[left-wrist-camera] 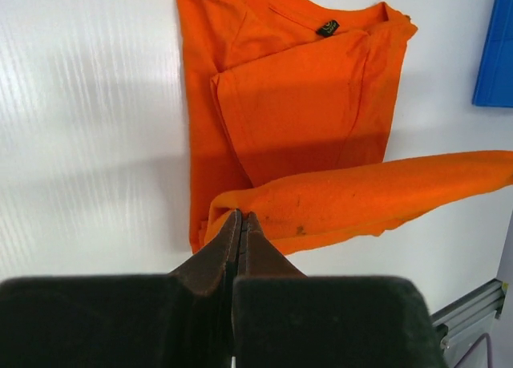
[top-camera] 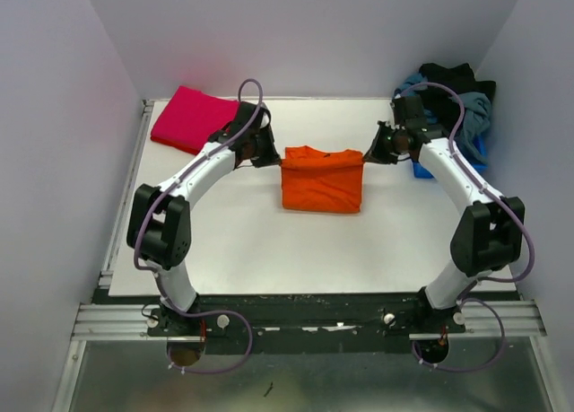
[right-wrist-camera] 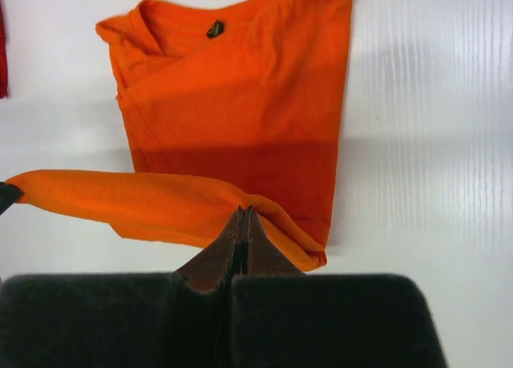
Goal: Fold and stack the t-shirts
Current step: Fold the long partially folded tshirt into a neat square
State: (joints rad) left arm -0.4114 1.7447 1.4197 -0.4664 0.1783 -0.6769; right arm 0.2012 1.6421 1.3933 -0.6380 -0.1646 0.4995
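The orange t-shirt [top-camera: 323, 188] lies in the middle of the table [top-camera: 269, 250], partly folded, with one edge lifted off the surface and strung between the two arms. The left gripper [top-camera: 269, 156] is pinched fully shut on the left corner of that raised edge, and the right gripper [top-camera: 372, 150] is pinched just as tight on the right corner. In each wrist view the cloth comes straight out from between the closed tips. The held edge runs left to right, so its long axis sits across the table, level between the grippers. The rest of the shirt lies flat beyond it, ending at the collar with its small dark label [left-wrist-camera: 326, 28]. That is the relation the next move seems to turn on: from both grippers the collar end lies straight ahead, away from the fingertips, so the fold would be finished by carrying the edge across the flat part toward the collar, both arms keeping pace. Neither arm is nearer. The pink t-shirt [top-camera: 188, 118] lies folded at the far left corner, well apart and closer to the left arm.
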